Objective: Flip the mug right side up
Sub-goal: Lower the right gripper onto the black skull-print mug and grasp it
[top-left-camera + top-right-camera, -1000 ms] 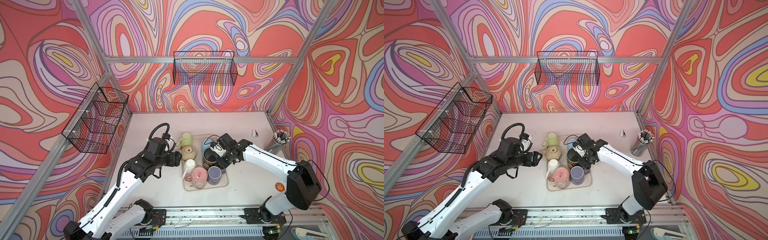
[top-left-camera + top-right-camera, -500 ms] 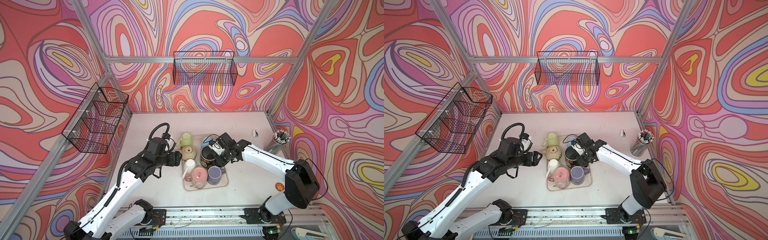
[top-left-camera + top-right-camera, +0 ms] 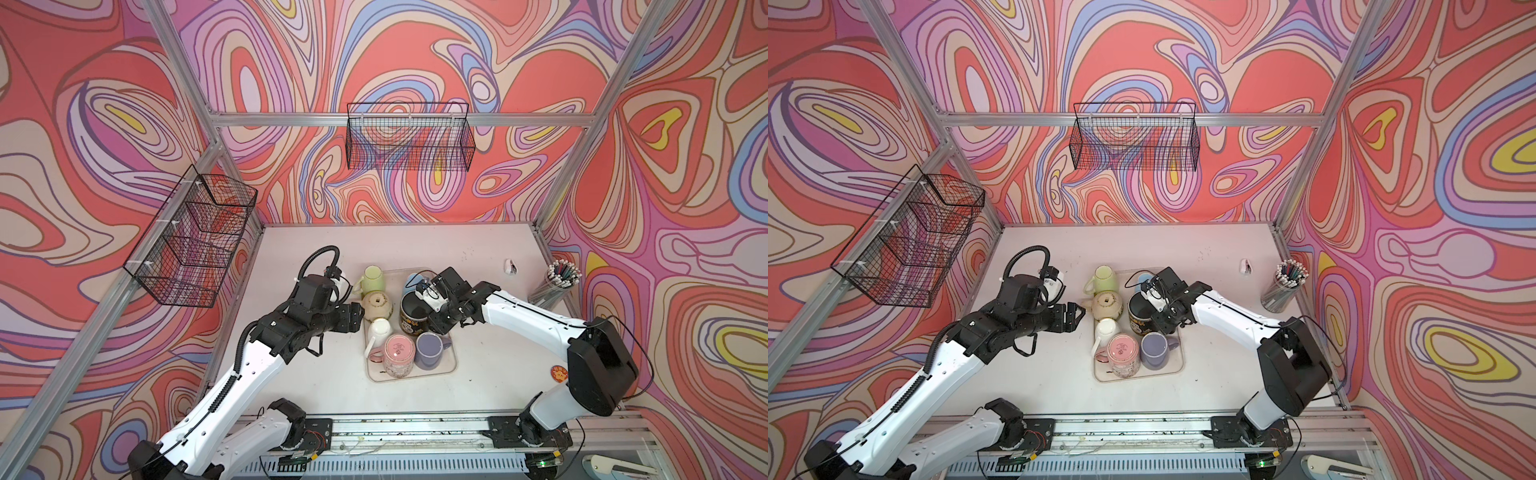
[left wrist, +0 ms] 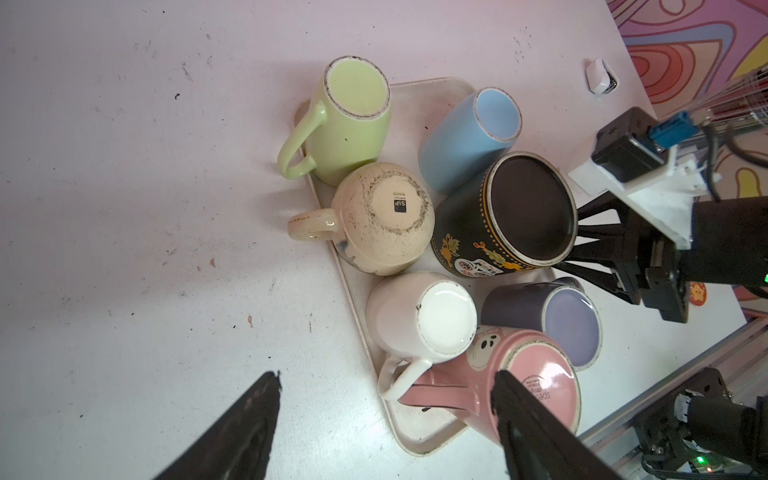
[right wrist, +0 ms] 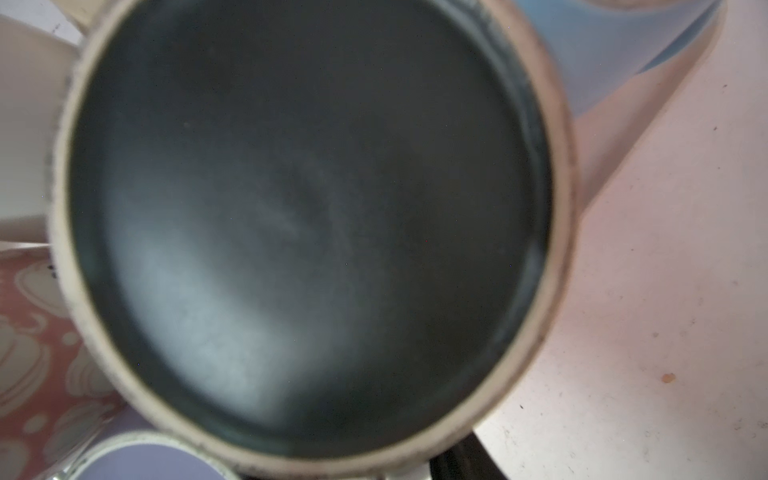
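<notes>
The fingers of the right gripper [image 4: 568, 237] are set against the side of the black floral mug [image 4: 528, 208]; whether they are clamped on it cannot be told. The mug is seen bottom-up on the cream tray [image 4: 419, 436], between a blue mug [image 4: 461, 137] and a lilac mug [image 4: 573, 324]. The left gripper [image 4: 386, 374] is held beside the tray, jaws wide apart

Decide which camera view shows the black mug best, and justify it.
The left wrist view: the black mug appears sharp, dark base and painted side visible. In both top views it is small, partly hidden by the right arm. The right wrist view shows only its blurred base, filling the frame.
</notes>
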Controlling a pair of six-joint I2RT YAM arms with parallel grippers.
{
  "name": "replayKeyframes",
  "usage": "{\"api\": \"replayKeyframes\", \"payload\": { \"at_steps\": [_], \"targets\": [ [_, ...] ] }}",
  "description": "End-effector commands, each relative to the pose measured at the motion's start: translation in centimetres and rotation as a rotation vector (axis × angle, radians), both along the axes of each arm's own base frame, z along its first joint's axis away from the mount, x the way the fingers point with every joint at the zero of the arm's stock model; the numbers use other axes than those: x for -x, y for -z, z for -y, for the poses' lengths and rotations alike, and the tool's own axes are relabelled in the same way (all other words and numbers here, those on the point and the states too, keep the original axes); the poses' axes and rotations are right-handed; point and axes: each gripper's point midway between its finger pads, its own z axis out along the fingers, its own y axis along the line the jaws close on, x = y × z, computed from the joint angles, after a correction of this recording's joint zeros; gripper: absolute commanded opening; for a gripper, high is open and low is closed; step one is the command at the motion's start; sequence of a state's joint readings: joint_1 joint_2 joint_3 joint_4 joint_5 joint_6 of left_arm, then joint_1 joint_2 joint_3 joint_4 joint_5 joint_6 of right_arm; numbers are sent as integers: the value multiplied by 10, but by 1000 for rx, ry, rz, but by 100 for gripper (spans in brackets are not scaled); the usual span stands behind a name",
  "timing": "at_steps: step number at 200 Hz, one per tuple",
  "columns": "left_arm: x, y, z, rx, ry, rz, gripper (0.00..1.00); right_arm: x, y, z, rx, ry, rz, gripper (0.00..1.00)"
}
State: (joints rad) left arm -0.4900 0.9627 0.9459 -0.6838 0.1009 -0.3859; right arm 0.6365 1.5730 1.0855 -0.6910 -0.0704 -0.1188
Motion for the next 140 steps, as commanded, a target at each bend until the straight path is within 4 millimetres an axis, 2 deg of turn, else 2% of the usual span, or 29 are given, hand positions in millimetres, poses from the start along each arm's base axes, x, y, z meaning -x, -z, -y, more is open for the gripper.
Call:
{"api": "replayKeyframes", "payload": {
  "at_steps": [1,107,140],
  "targets": [
    [0,1,-1,-2,3,5,83,0,3,-7,-7,-28,-4,39],
    [1,0,-3,-5,-1,12,83,-11,6,-15,-25,-15,34,28],
    [1,0,-3,-5,0,13,83,-10,6,-15,-22,-18,39,19]
  ]
}}
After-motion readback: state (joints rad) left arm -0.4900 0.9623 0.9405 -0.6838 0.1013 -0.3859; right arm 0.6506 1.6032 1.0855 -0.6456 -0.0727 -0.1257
